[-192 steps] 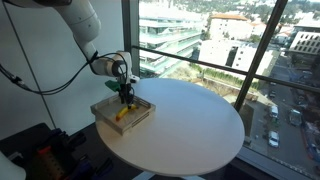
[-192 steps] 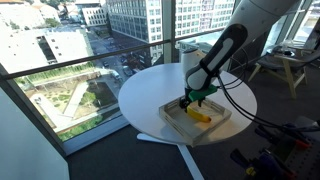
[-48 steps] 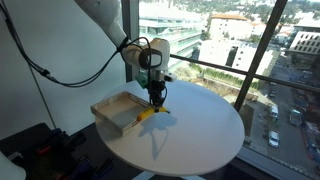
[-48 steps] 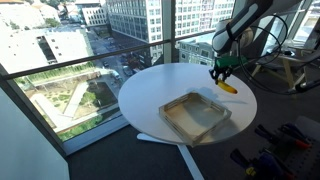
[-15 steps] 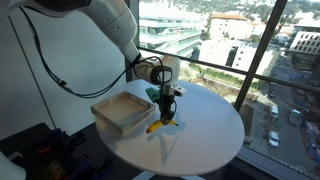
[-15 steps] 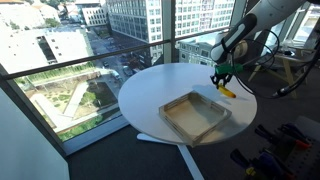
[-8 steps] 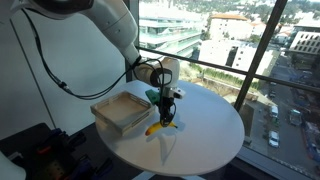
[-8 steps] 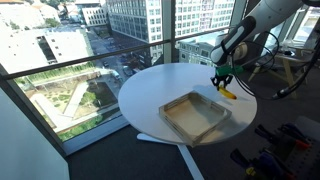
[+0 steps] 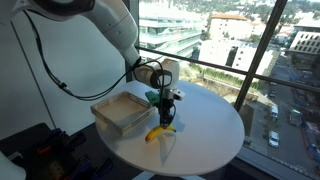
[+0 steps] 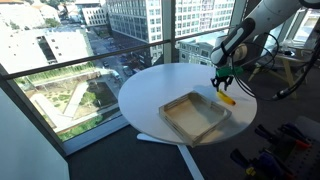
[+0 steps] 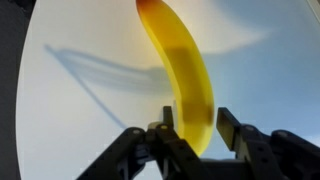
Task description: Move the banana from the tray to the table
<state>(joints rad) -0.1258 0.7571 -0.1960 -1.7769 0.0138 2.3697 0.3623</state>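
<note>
**Banana set down on the table, clear of the tray**

In both exterior views the banana [image 9: 158,132] is seen lower than it was half a second ago, while the gripper [image 9: 165,114] is found at much the same height as before. A small gap is now visible between the fingertips and the fruit, where the two were previously joined. The banana is therefore judged to have been let go and to be lying on the white top of the table [image 9: 212,135], just beside the tray [image 9: 105,118] but not touching it.

In the wrist view the banana [image 11: 185,70] is shown stretched away from the camera across the pale surface. Its near end is framed by the two fingers [image 11: 229,124], which stand apart on either side of it and do not appear to be pressed against it. No lifted shadow is seen under the fruit, which agrees with it resting on the table.

In an exterior view the tray [image 10: 177,130] is seen empty, with the banana [image 10: 226,99] well outside its wall and below the gripper [image 10: 220,86].

The transfer itself is thus judged to be done. What is left is a straight lift of the arm, so that the fruit is not nudged or rolled by a finger.
</note>
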